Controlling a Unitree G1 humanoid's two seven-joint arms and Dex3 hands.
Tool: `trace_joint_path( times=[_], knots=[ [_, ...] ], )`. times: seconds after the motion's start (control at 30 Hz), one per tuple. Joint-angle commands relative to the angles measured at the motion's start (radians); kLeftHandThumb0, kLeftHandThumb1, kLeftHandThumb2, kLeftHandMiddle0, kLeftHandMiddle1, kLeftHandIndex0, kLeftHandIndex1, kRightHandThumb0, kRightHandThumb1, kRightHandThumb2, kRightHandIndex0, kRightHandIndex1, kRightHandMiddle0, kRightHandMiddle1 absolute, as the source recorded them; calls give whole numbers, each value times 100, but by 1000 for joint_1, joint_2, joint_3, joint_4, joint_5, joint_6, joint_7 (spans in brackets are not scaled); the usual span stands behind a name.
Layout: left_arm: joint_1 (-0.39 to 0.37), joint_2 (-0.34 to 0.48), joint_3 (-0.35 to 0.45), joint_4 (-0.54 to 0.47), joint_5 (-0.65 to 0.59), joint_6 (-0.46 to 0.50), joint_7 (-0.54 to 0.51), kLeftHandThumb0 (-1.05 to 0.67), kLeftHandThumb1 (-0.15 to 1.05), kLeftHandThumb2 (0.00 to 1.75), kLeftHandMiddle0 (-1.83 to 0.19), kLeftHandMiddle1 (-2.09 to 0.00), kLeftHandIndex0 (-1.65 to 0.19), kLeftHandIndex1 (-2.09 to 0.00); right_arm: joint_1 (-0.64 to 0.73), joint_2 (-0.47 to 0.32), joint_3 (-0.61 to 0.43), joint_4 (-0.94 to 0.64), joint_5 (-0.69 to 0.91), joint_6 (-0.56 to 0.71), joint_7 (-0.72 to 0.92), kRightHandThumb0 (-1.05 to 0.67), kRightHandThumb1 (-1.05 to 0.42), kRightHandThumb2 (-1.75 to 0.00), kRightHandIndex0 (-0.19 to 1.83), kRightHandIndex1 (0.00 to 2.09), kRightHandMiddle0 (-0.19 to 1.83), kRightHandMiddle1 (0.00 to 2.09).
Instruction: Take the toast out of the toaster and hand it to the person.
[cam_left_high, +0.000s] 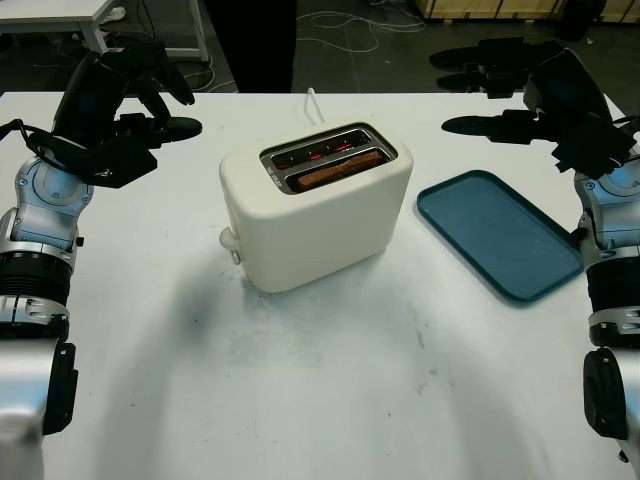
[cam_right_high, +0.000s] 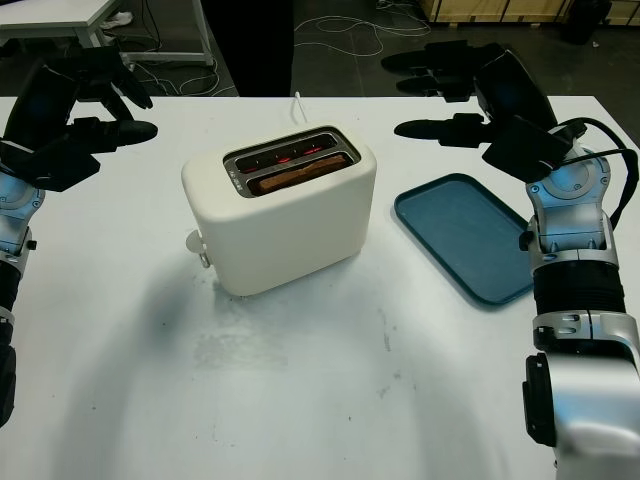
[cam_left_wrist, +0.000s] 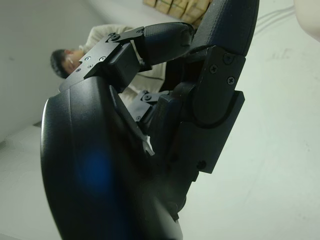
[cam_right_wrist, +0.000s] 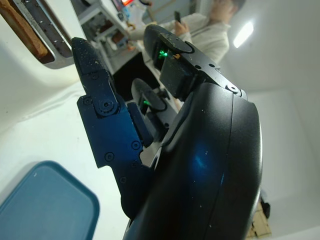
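Note:
A cream two-slot toaster (cam_left_high: 315, 205) stands in the middle of the white table. One brown slice of toast (cam_left_high: 338, 171) sits low in its nearer slot; the far slot glows red inside. My left hand (cam_left_high: 150, 100) hovers nearly closed above the table's far left, well left of the toaster. Over the far right hangs my right hand (cam_left_high: 490, 85), open, beyond a teal tray (cam_left_high: 497, 233). The toast's edge (cam_right_wrist: 22, 27) also shows in the right wrist view. A person in a light top and dark trousers (cam_left_high: 253, 40) stands past the table's far edge.
The teal tray lies flat to the right of the toaster. The toaster's white cord (cam_left_high: 309, 100) runs off the far edge. Cables (cam_left_high: 350, 30) lie on the dark floor beyond, and a white bench (cam_left_high: 60, 15) stands at the far left.

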Motion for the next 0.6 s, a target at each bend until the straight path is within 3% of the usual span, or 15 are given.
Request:
trace_joint_path(
  times=[0.0,0.57],
  knots=[
    [1,9,-3,-10,5,3,5,-105,92,5,-85,-130,-66,-134,11,4,5,-7,-5,1,-10,-49,-76,0,85,0,79,0],
    [2,9,-2,-13,3,3,2,-105,92,6,-85,-129,-65,-135,10,5,6,1,-7,-2,-13,-54,-77,0,86,1,79,0]
  ],
)
